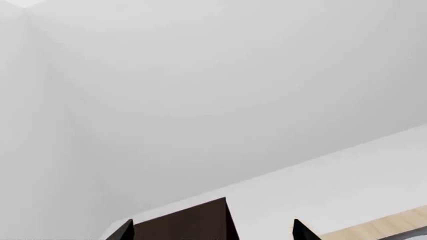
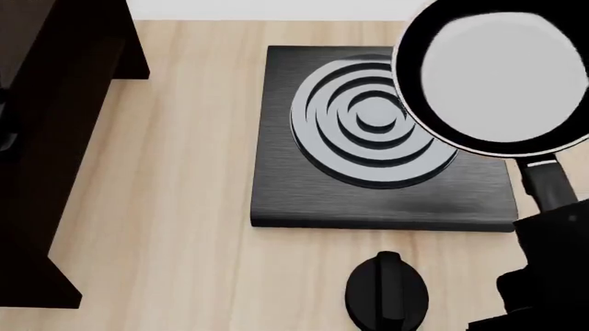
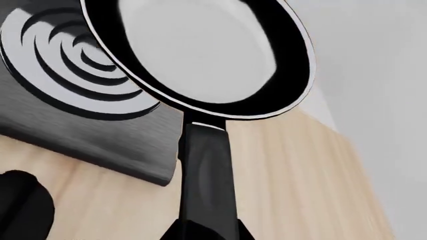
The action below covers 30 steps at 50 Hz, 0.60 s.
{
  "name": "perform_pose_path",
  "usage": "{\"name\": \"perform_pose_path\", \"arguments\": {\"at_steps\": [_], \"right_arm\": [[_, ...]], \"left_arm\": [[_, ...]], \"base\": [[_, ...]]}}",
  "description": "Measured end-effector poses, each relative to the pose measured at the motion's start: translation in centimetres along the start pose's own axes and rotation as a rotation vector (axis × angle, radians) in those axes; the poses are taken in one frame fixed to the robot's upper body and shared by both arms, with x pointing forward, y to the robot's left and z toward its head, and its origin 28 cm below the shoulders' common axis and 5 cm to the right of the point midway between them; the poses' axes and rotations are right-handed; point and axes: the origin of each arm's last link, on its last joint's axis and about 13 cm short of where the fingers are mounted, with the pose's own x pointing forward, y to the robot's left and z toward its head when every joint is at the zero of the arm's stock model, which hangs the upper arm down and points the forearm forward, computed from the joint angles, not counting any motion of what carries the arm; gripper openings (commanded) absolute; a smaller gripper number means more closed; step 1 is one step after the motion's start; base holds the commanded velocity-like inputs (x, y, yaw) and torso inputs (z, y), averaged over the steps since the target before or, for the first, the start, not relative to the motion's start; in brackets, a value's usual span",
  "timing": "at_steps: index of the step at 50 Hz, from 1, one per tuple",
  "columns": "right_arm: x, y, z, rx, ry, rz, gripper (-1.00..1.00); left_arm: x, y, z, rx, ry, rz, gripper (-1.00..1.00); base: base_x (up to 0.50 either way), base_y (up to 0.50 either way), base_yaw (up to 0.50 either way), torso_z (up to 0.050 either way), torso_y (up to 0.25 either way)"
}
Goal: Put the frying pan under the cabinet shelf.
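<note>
Frying pan [image 2: 497, 76] handle in right gripper [image 3: 207, 227], head view adds cabinet [image 2: 46, 138]

No text, label, brand, number or sign can be read in any of the three views. No marking is seen on the frying pan [image 2: 497, 72], on the square stove plate [image 2: 304, 186] with its concentric rings, on the dark cabinet [image 2: 46, 138] or on the black knob-like object [image 2: 387, 293] lying on the wooden table [image 2: 165, 207]. Mostly plain white wall [image 1: 213, 90] is shown in the left wrist view, without any lettering.
</note>
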Motion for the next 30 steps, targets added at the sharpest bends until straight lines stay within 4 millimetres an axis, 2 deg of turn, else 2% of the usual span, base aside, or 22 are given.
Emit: {"name": "perform_pose_path", "arguments": {"at_steps": [17, 30], "right_arm": [[-0.9, 0.3, 2.9, -0.165, -0.041, 0.083, -1.0], [-0.6, 1.0, 4.2, -0.262, -0.009, 0.136, -1.0]], "left_arm": [[-0.1, 0.2, -0.4, -0.009, 0.009, 0.004, 1.0], [-0.4, 0.5, -0.2, -0.011, 0.004, 0.009, 1.0]], "base": [[0.0, 0.0, 0.0, 0.001, 0.002], [0.0, 0.0, 0.0, 0.001, 0.002]]}}
